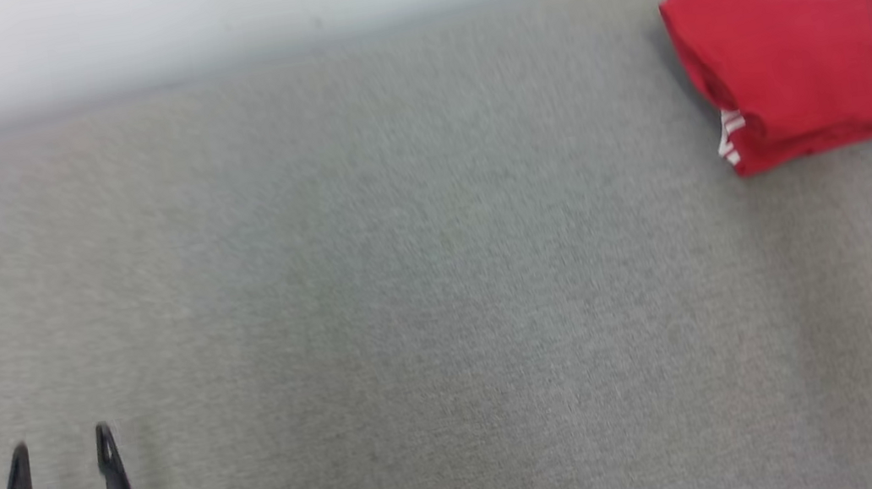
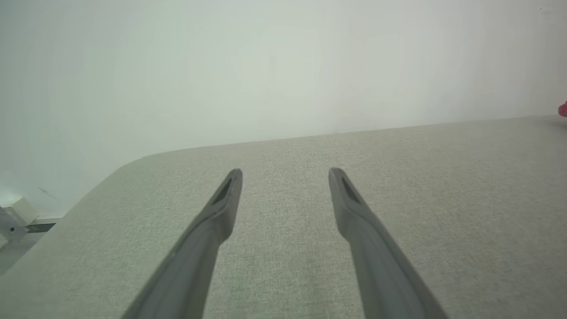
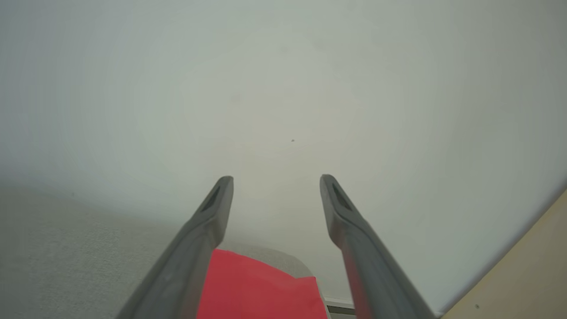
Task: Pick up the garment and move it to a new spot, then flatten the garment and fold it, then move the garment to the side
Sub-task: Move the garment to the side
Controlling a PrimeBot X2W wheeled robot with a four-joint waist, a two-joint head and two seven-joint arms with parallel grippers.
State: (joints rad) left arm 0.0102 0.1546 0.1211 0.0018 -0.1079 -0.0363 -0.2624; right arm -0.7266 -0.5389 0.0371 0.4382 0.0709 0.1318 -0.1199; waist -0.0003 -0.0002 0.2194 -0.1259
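Pretty much at the tail end, by my read: the red garment [image 1: 790, 62] lies as a compact, layered rectangle at the far right of the grey table [image 1: 407, 283], close to the rounded back corner, w/ a bit of white lettering [image 1: 732, 135] showing on its lower left edge. That shape says the flatten + fold steps are done, and its spot well off to the side suggests the last move is done too, or nearly. Head view is blurry, so fold quality can't be judged closely; edges look roughly square, no loose sleeve hanging out. What's left, if anything: pull the right arm clear w/o dragging the cloth, maybe nudge the pile if it sits too near the table edge. Right gripper [image 3: 276, 180] sits over the garment's right side, fingers spread wide w/ nothing pinched between them; in its wrist view the red cloth lies below and between the two fingers, and whether a finger touches the fabric I can't tell. Left gripper [image 1: 61, 444] is at the near left, well apart from the garment, fingers also wide, holding nothing, hovering over bare table. Count: 1 garment, 1 table, 2 grippers w/ 2 dark fingers each, though in the head view just 1 finger of the right one is clear at the frame edge. Pale wall [image 1: 284, 10] behind the table, nothing else on the surface that I can make out.
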